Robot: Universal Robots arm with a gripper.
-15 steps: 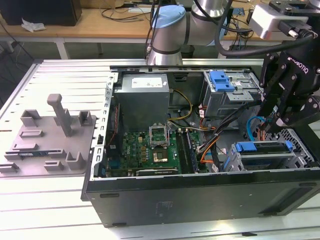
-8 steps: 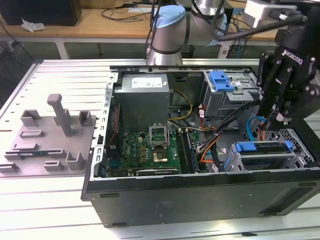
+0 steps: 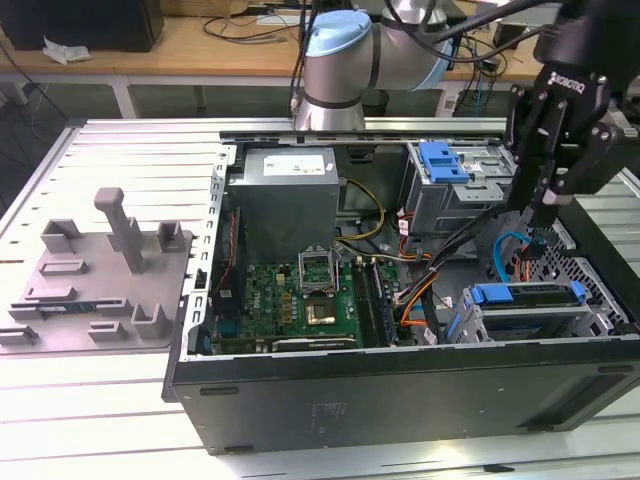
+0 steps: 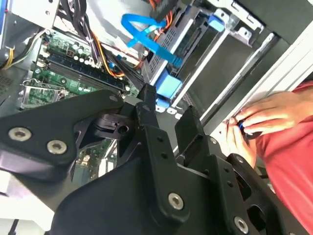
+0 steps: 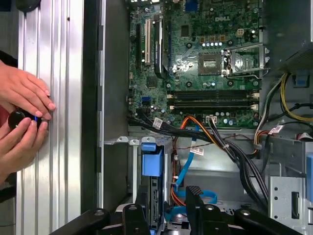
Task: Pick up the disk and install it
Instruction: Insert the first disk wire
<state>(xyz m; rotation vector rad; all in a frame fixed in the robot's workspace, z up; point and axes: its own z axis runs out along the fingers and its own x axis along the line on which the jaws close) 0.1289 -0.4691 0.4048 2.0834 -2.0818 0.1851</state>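
- The hand (image 3: 548, 210) hangs at the right of the exterior view, over the open computer case (image 3: 400, 395). Its tips point down into the case.
- The hand is released. In the second wrist view its two black fingers (image 4: 146, 105) stand apart with nothing gripped between them.
- The disk (image 3: 530, 300), in its blue carrier, lies in the drive cage at the lower right of the case. It is just below the fingertips in the frame and apart from them.
- In the first wrist view the disk's blue carrier (image 5: 151, 164) shows between the spread fingers, at the lower middle.
- A person's hands (image 5: 22, 122) rest on the slatted tabletop (image 5: 58, 98) beside the case, pinching a small dark object.
- A grey fixture (image 3: 100, 275) sits on the tabletop at the left of the exterior view.
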